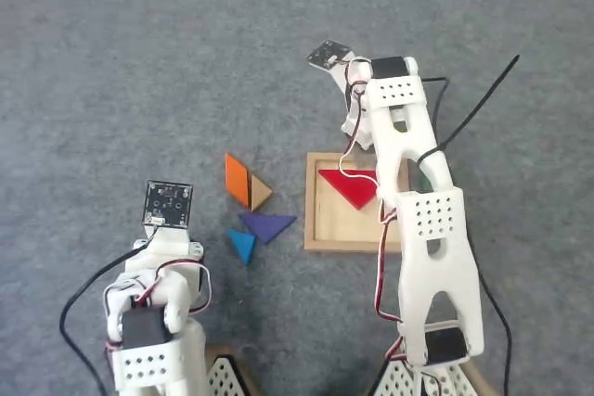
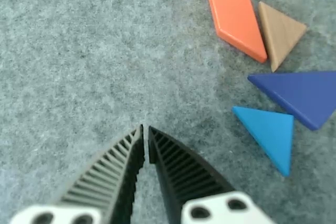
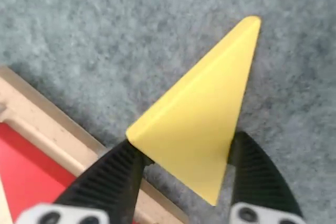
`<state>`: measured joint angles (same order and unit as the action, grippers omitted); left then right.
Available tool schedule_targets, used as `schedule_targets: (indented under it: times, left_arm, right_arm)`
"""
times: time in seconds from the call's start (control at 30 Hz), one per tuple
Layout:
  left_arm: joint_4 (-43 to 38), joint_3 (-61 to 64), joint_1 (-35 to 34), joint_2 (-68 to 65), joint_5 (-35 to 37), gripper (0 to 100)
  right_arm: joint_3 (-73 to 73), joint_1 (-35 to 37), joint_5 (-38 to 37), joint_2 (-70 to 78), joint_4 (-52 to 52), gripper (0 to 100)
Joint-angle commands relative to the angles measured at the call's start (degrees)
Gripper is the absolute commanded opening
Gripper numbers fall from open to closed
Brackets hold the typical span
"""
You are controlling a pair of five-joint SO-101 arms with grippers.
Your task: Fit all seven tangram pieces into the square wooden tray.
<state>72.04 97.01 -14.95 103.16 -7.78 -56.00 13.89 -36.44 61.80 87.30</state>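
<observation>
**Square wooden tray** (image 1: 316, 229): flat on the grey carpet (image 1: 111, 90). It holds one red triangle (image 1: 351, 185) on the back half of the floor. The rest of the floor that shows is bare wood, and part of it is hidden under the right arm.

**Yellow triangle** (image 3: 210, 93): just outside the tray's rim, with one corner pointing away from the tray. The right gripper (image 3: 184, 148) is closing on it across two sloping edges. Whether it is lifted or resting cannot be told.

**Loose pieces, beside the tray on the left arm's side, on the carpet:**
- orange parallelogram (image 1: 237, 179), farthest from the tray
- tan triangle (image 1: 261, 193), touching the parallelogram on its tray side
- dark blue triangle (image 1: 269, 225), nearest the tray
- light blue triangle (image 1: 242, 245), just beside the dark blue one

**Left gripper** (image 2: 146, 132): beyond the loose pieces from the tray, fingers pressed together on nothing, pointed at bare carpet.

**Hazards, judged:**
- Because the grip will be on slanted edges, the yellow triangle may squirt out or twist in the fingers.
- A low corner could catch the tray's rim as it crosses.
- Set at the wrong angle to the red triangle, it would block room that the other pieces need.
</observation>
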Motion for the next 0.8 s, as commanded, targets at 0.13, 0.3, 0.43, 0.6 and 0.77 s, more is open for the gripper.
schedule_targets:
  times: [0.13,0.3,0.43,0.6,0.77]
  left_arm:
    - [0.3,-0.5,0.0,0.7,-0.4,2]
    - [0.3,-0.5,0.0,0.7,-0.4,2]
    - [0.3,-0.5,0.0,0.7,-0.4,2]
    - [0.3,-0.5,0.0,0.7,-0.4,2]
    - [0.3,-0.5,0.0,0.7,-0.4,2]
  right_arm:
    - [-3.7,-2.7,-0.2,-0.2,-0.7,2.9]
    - [-7.6,-4.8,0.8,-0.7,-0.6,1.8]
    - [-10.8,-5.9,5.8,-0.7,0.4,1.6]
    - [-23.3,-4.6,14.5,-0.7,11.8,0.7]
    - [-31.6,-3.6,21.0,-2.5,16.0,0.6]
